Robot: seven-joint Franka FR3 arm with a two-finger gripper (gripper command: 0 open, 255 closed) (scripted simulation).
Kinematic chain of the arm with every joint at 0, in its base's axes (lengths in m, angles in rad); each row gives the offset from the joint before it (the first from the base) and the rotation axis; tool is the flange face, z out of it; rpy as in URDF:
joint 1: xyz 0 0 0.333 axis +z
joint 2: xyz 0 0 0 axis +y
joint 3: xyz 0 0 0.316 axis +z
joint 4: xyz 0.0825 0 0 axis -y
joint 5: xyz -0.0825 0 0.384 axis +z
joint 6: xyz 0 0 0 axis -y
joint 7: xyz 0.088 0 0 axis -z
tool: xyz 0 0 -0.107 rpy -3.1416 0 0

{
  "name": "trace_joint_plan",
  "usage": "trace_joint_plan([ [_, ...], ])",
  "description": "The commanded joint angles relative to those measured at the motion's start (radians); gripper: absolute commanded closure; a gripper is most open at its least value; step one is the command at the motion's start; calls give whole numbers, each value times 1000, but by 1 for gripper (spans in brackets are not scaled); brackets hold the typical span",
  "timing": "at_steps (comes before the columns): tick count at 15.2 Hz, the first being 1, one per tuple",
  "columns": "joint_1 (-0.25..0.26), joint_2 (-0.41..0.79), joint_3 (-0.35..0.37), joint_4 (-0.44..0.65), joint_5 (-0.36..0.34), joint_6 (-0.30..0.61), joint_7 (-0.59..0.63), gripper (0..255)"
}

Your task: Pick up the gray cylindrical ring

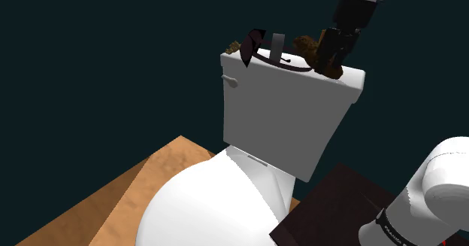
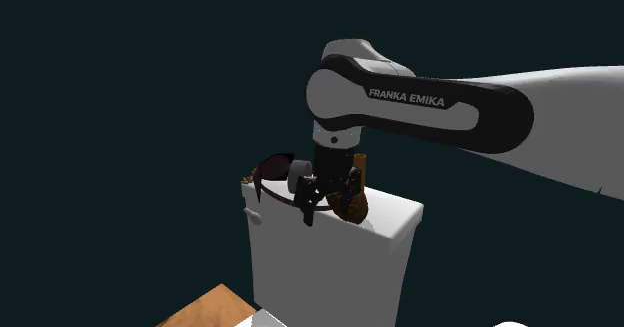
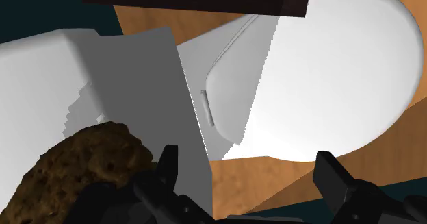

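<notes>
The gray cylindrical ring (image 1: 278,45) stands on edge on the white toilet tank's lid (image 1: 342,86), inside a thin dark hoop (image 1: 289,64). In the second exterior view the gray ring (image 2: 297,178) sits just beside the hand. My black gripper (image 1: 331,62) hangs over the tank lid's right end in the shoulder view, to the right of the ring and close to a brown lumpy object (image 1: 307,45). In the wrist view the gripper (image 3: 250,181) is open, with only the tank's edge, the toilet and the floor far below between its fingers (image 3: 167,169). The brown lump (image 3: 89,161) lies beside one finger.
A dark maroon curved object (image 1: 252,43) and a small brown-green clump (image 1: 233,49) sit at the tank lid's left end. The closed white toilet seat (image 1: 203,203) lies below the tank, on a wooden floor (image 1: 113,207). The dark stand (image 1: 331,207) is at lower right.
</notes>
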Motion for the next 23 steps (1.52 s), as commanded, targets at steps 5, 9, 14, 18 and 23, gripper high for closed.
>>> trace_joint_plan([
  [5,-62,154,50,129,12,35,179,0],
  [9,-121,306,87,275,4,47,357,0],
  [14,-184,493,115,478,-28,33,576,0],
  [18,-220,640,118,659,-63,-1,744,0],
  [23,-239,731,109,755,-86,-8,856,0],
])
